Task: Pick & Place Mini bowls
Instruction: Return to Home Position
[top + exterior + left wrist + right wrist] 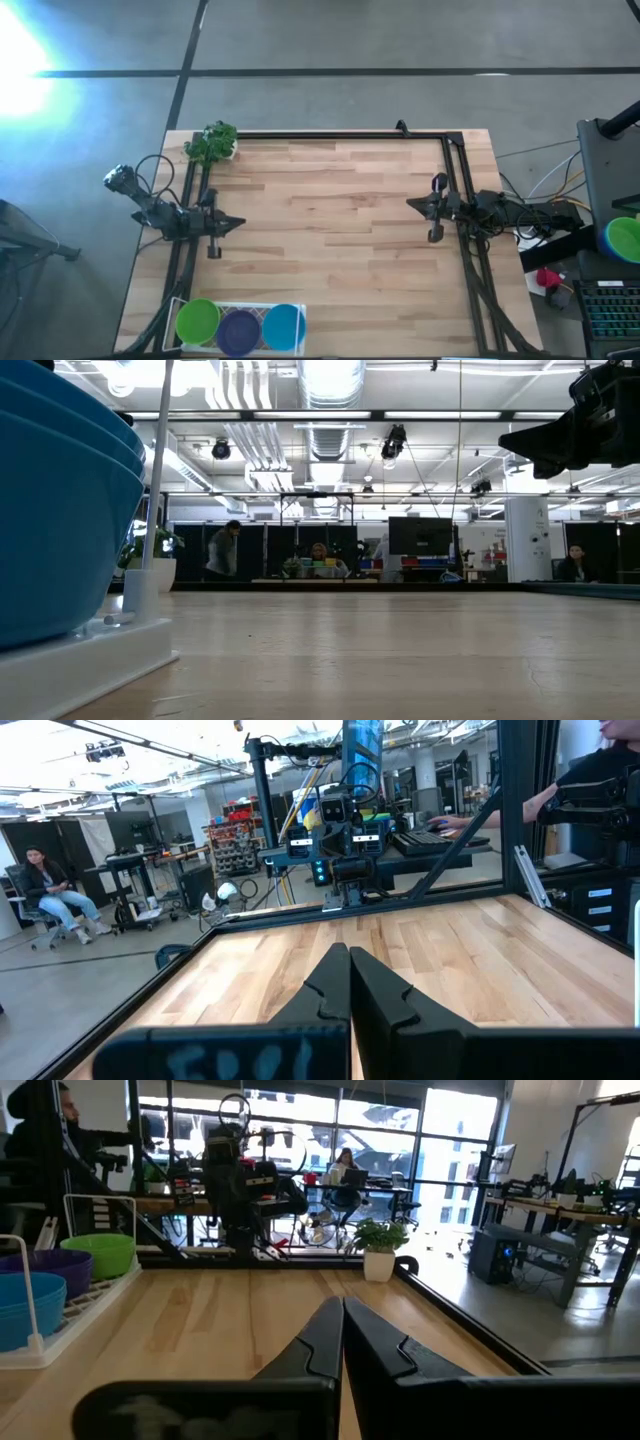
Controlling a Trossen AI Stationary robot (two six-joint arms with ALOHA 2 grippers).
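Observation:
Green (197,321), purple (239,331) and blue (283,327) mini bowls sit in a white tray (242,308) at the table's near left corner. The right wrist view shows them too: green (98,1252), purple (48,1269), blue (22,1312). The blue stack (55,500) fills the low view's left. My left gripper (238,222) is shut at the table's left side, clear of the bowls, also seen in its wrist view (350,982). My right gripper (411,204) is shut at the right side, fingers together in its wrist view (342,1338).
A leafy toy plant in a white pot (212,143) stands at the far left corner. A black frame (330,134) runs along the table's far, left and right edges. Bare wood (330,230) lies between the grippers. People sit in the room beyond.

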